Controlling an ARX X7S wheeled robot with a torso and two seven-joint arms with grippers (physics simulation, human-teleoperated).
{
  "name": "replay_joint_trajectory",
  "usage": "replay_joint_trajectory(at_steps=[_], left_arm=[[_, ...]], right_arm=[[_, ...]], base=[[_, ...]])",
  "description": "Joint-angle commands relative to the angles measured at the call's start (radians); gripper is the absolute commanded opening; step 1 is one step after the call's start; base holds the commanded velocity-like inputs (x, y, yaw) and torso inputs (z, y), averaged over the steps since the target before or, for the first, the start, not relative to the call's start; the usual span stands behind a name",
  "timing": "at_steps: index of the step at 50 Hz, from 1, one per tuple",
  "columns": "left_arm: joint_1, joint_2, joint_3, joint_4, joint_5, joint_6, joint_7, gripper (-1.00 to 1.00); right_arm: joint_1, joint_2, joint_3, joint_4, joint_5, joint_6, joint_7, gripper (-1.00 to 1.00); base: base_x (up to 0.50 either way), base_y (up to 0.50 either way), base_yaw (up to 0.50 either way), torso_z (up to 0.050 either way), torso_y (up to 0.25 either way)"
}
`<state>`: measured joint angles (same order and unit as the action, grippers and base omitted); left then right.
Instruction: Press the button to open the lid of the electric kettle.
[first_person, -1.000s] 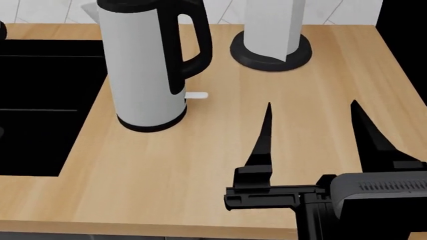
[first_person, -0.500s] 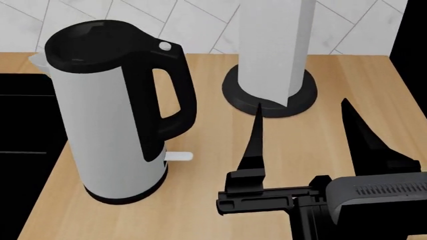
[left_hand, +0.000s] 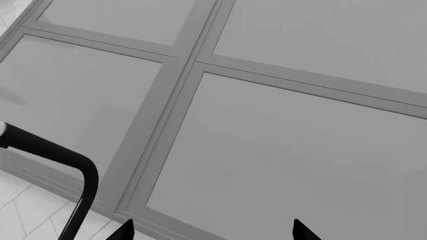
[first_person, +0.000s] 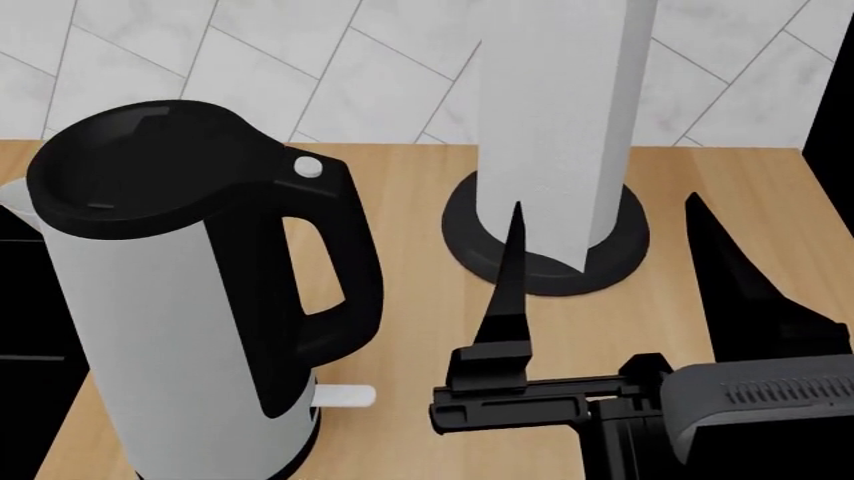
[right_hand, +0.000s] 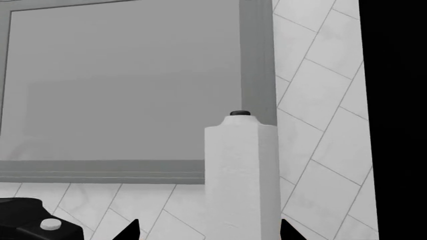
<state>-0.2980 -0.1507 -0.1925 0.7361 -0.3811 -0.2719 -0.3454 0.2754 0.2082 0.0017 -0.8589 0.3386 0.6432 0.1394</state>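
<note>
Pale grey kettle (first_person: 174, 330), black lid (first_person: 140, 170), white button (first_person: 307, 167); wood-grain counter (first_person: 400, 300).

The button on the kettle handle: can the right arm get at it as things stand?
Probably yes. The button sits exposed atop the electric kettle, and bare counter separates it from the right gripper, whose jaws stand open. The paper roll stands off that path.
</note>
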Motion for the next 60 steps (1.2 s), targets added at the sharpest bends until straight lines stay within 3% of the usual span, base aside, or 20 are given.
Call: replay_joint_trajectory(at_steps=[1,4,7,10,13,15,16,26,27,35,41,60], left_arm=[[-0.005,-0.013,-0.011,0.009,-0.023,-0.007,-0.020,1.00],[-0.015,-0.022,-0.031,0.011,-0.044,-0.017,-0.030,1.00],[-0.033,-0.032,-0.061,0.010,-0.066,-0.031,-0.046,1.00],[-0.039,-0.038,-0.081,0.007,-0.083,-0.035,-0.053,1.00],[-0.043,-0.042,-0.088,0.009,-0.092,-0.039,-0.059,1.00],[-0.043,-0.043,-0.090,0.007,-0.093,-0.035,-0.060,1.00],[-0.031,-0.040,-0.093,0.005,-0.092,-0.021,-0.054,1.00],[-0.032,-0.050,-0.114,0.015,-0.118,-0.018,-0.066,1.00],[-0.031,-0.051,-0.116,0.018,-0.122,-0.018,-0.066,1.00],[-0.031,-0.058,-0.115,0.017,-0.122,-0.015,-0.072,1.00],[-0.030,-0.063,-0.112,0.018,-0.122,-0.015,-0.075,1.00],[-0.026,-0.071,-0.095,0.008,-0.109,0.001,-0.083,1.00]], right_arm=[[0.014,0.009,0.001,-0.017,0.018,0.050,0.026,1.00],[0.118,0.026,0.061,-0.101,0.108,0.236,0.066,1.00],[0.378,0.075,0.092,-0.182,0.214,0.563,0.132,1.00],[0.744,0.046,0.247,-0.116,0.513,0.927,0.194,1.00],[0.961,0.157,0.212,0.146,0.963,0.924,0.644,1.00],[1.090,0.195,0.116,0.318,1.263,0.900,0.829,1.00],[1.140,0.203,0.080,0.364,1.379,0.897,0.841,1.00],[1.516,0.209,-0.263,0.787,1.399,0.904,0.639,1.00],[1.538,0.206,-0.279,0.842,1.434,0.901,0.638,-1.00],[1.661,0.207,-0.489,1.001,1.511,0.915,0.522,-1.00],[1.671,0.220,-0.619,0.945,1.497,0.919,0.376,-1.00],[1.639,0.252,-0.798,0.969,1.588,0.867,0.412,-1.00]], base=[[0.00,0.00,0.00,0.000,0.000],[0.00,0.00,0.00,0.000,0.000],[0.00,0.00,0.00,0.000,0.000],[0.00,0.00,0.00,0.000,0.000],[0.00,0.00,0.00,0.000,0.000],[0.00,0.00,0.00,0.000,0.000],[0.00,0.00,0.00,0.000,0.000],[0.00,0.00,0.00,0.000,0.000],[0.00,0.00,0.00,0.000,0.000],[0.00,0.00,0.00,0.000,0.000],[0.00,0.00,0.00,0.000,0.000],[0.00,0.00,0.00,0.000,0.000]])
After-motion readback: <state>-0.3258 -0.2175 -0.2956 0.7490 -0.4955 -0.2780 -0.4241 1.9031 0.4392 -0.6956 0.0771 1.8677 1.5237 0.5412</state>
